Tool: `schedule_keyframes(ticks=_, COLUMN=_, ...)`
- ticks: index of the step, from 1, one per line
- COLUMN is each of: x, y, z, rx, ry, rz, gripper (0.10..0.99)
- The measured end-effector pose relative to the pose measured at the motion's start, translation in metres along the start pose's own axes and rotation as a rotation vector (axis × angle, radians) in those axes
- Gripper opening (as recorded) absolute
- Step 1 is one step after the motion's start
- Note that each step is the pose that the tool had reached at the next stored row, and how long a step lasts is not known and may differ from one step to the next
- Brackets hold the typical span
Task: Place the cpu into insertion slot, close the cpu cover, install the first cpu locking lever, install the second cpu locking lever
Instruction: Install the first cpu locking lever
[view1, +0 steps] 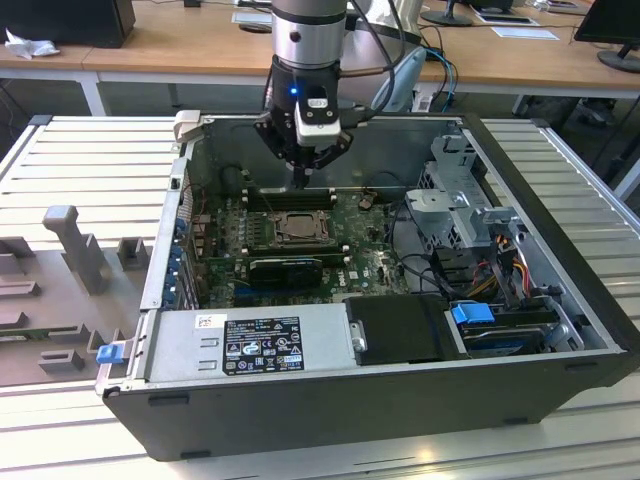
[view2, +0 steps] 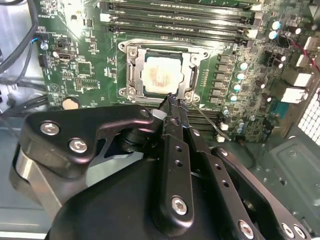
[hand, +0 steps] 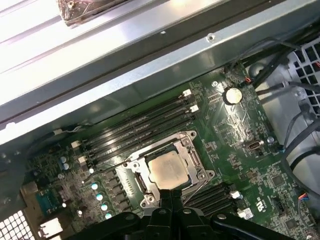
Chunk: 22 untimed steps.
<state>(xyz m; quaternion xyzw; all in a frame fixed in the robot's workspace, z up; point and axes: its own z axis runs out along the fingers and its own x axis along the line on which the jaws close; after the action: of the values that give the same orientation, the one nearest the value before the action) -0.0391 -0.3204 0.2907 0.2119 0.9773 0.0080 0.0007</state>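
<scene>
The cpu (view2: 161, 76) (hand: 167, 170) lies flat in the insertion slot (view1: 297, 228) on the green board, its silver top facing up. The cpu cover (view2: 134, 75) (hand: 192, 146) lies down around it as a metal frame. My gripper (view2: 172, 102) (hand: 170, 192) (view1: 300, 182) is shut, its fingertips pressed together into one point above a corner of the socket. A thin wire locking lever (view2: 210, 122) runs out from that corner, clear of the tips, off to their left in the exterior view. Another thin lever (hand: 107, 165) sticks out along the opposite side of the socket.
Long black memory slots (hand: 140, 127) (view2: 180, 20) flank the socket. The open computer case (view1: 150, 280) has a power supply (view1: 250, 345) at the front, a drive cage (view1: 460, 200) and cables (view1: 500, 270) at the exterior view's right. Grey fixtures (view1: 75, 250) stand on the table at its left.
</scene>
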Motion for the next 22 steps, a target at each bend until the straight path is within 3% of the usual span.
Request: schedule_keyframes(ticks=22, x=0.0000, y=0.0000, z=0.0000, rx=0.000, ry=0.0025, rz=-0.208, gripper=0.106)
